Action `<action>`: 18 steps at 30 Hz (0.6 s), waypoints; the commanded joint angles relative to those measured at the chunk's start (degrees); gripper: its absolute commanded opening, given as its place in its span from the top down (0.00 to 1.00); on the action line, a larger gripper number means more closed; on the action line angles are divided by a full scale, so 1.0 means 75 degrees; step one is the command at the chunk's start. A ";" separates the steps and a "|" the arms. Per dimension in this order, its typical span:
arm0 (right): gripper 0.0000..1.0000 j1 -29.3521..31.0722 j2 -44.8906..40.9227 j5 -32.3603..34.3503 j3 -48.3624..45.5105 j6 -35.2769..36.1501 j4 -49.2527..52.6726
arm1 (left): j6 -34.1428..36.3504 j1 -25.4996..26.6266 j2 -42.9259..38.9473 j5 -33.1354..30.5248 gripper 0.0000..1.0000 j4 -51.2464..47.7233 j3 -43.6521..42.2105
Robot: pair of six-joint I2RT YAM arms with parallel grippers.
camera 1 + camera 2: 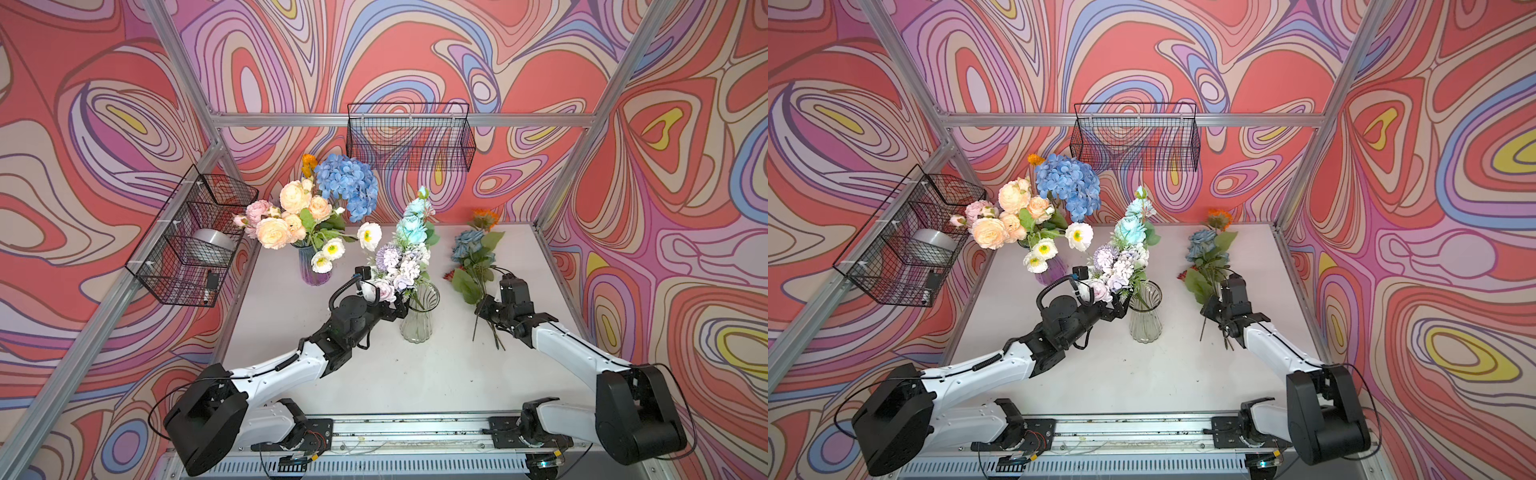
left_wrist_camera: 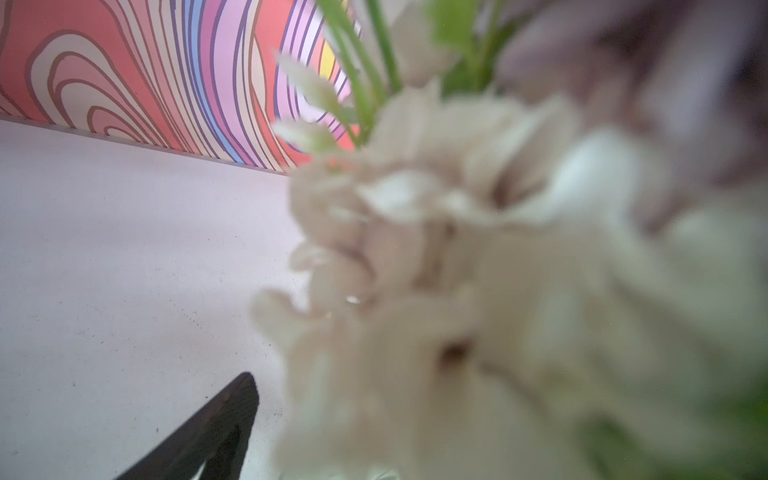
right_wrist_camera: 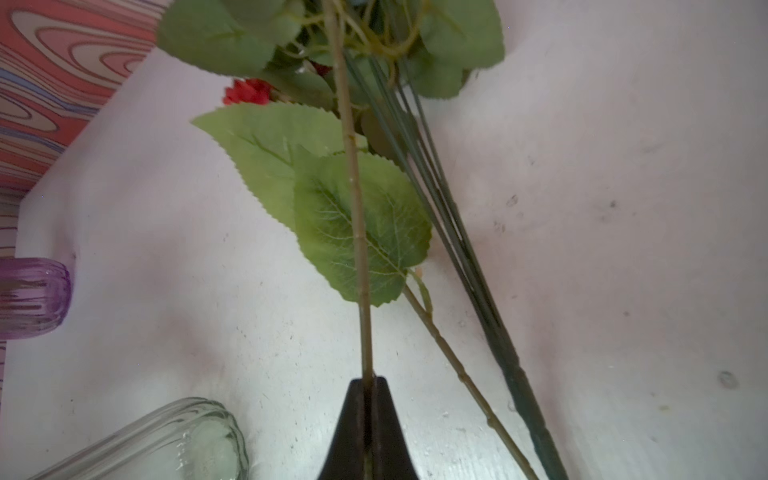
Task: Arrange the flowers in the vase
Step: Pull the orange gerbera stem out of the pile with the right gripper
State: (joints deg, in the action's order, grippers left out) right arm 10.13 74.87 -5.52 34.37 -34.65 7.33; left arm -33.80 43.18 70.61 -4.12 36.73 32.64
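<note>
A clear glass vase (image 1: 417,318) (image 1: 1145,318) stands mid-table and holds a lilac-pink bunch (image 1: 401,266) (image 1: 1121,266) and teal roses (image 1: 413,228). My left gripper (image 1: 397,309) (image 1: 1119,309) is open just left of its rim, under the bunch. In the left wrist view blurred pale blooms (image 2: 478,270) hide all but one finger (image 2: 216,428). To the right, flowers lie on the table: a blue-grey rose (image 1: 467,243), an orange bloom (image 1: 484,216) and a red one (image 3: 249,91). My right gripper (image 1: 483,309) (image 3: 368,382) is shut on one light green stem (image 3: 359,249) of them.
A purple vase (image 1: 314,270) (image 3: 29,297) at the back left holds blue hydrangea (image 1: 347,185), peach roses and white poppies. One wire basket (image 1: 409,137) hangs on the back wall. Another (image 1: 166,274) on the left holds a silver roll. Loose dark stems (image 3: 478,282) lie beside the held one.
</note>
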 commanded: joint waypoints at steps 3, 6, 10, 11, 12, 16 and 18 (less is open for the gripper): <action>1.00 0.0127 0.0473 -0.0111 -0.0258 -0.0149 -0.0454 | -0.0139 -0.0050 -0.0050 -0.0083 0.00 0.0271 -0.0006; 0.82 0.0126 0.0474 -0.0209 -0.0105 0.0070 -0.0365 | -0.0132 -0.0038 -0.0058 -0.0083 0.00 0.0271 -0.0005; 0.63 0.0126 0.0201 0.0001 0.0377 0.0683 0.0050 | -0.0097 -0.0039 -0.0098 -0.0092 0.00 0.0236 -0.0018; 0.61 0.0120 0.0126 0.0168 0.0512 0.0871 0.0189 | -0.0098 -0.0056 -0.0119 -0.0115 0.00 0.0225 -0.0028; 0.60 0.0126 0.0076 0.0360 0.0584 0.0977 0.0313 | -0.0089 -0.0052 -0.0124 -0.0115 0.00 0.0225 -0.0040; 0.58 0.0124 0.0137 0.1378 0.0925 0.1423 0.0595 | -0.0099 -0.0050 -0.0202 -0.0158 0.00 0.0216 -0.0089; 0.59 0.0118 0.0326 0.1384 0.1072 0.1494 0.0538 | -0.0109 -0.0056 -0.0223 -0.0160 0.00 0.0201 -0.0091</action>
State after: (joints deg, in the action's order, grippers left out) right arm 10.92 76.31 0.43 40.88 -26.52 9.69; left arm -34.17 43.13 70.39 -4.34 36.69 32.45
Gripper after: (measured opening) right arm 0.417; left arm 0.999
